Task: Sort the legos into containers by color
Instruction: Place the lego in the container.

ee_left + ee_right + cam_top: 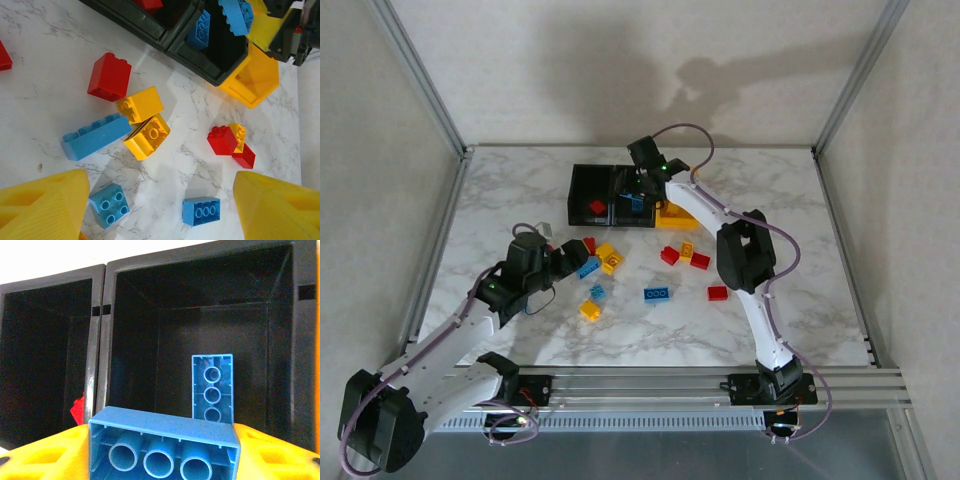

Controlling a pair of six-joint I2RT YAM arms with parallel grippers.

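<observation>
While right claw (162, 460) grips lego (155, 429), left claw (160, 205) gapes.

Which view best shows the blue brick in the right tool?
Right wrist: the held blue brick sits close up between the yellow fingers, underside tubes clear, over the middle black bin. Left wrist catches it partly at the top edge. Top external gives a tiny blue patch at the right tool.

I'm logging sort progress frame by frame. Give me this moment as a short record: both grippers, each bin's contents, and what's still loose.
left gripper: open, empty, above loose bricks
right gripper: shut on held blue brick, over middle black bin
middle black bin: binned blue brick inside
left black bin: red brick inside
yellow bin: contents unclear
loose bricks: red, blue, yellow, scattered on table
</observation>
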